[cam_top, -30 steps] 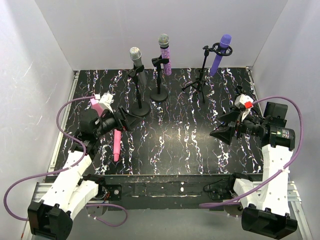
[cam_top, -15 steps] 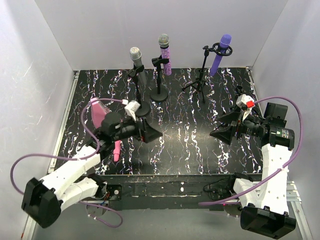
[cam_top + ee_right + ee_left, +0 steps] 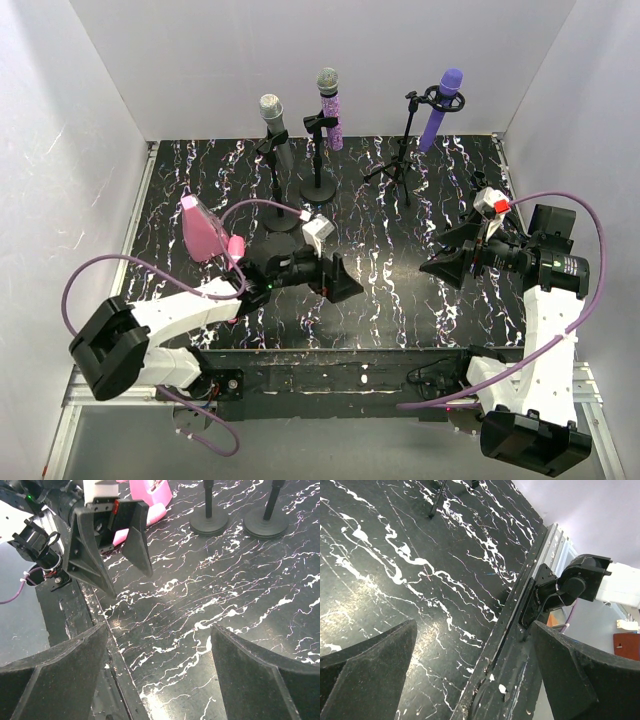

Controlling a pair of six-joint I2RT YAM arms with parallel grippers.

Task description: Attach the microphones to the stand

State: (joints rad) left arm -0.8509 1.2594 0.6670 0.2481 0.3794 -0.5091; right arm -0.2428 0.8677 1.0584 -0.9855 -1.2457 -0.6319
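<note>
The silver-grey microphone (image 3: 271,118) and the glittery pink-purple microphone (image 3: 329,103) sit in clips on two round-base stands (image 3: 283,221) at the back. The purple microphone (image 3: 441,104) sits in the tripod stand (image 3: 398,165) at the back right. The plain pink microphone (image 3: 237,247) lies on the table at the left, mostly hidden under my left arm; it also shows in the right wrist view (image 3: 156,514). My left gripper (image 3: 345,285) is open and empty, low over the table's front middle. My right gripper (image 3: 440,266) is open and empty at the right, facing the left one.
A pink wedge-shaped object (image 3: 200,230) stands at the left beside the pink microphone. White walls close in the back and both sides. The table's front edge and metal rail (image 3: 520,630) lie nearer the front than my left gripper (image 3: 475,680). The round stand bases (image 3: 209,522) show in the right wrist view.
My left arm has swung right, from over the pink microphone at the left to the front middle of the table, still open and empty. The right arm has not moved.
</note>
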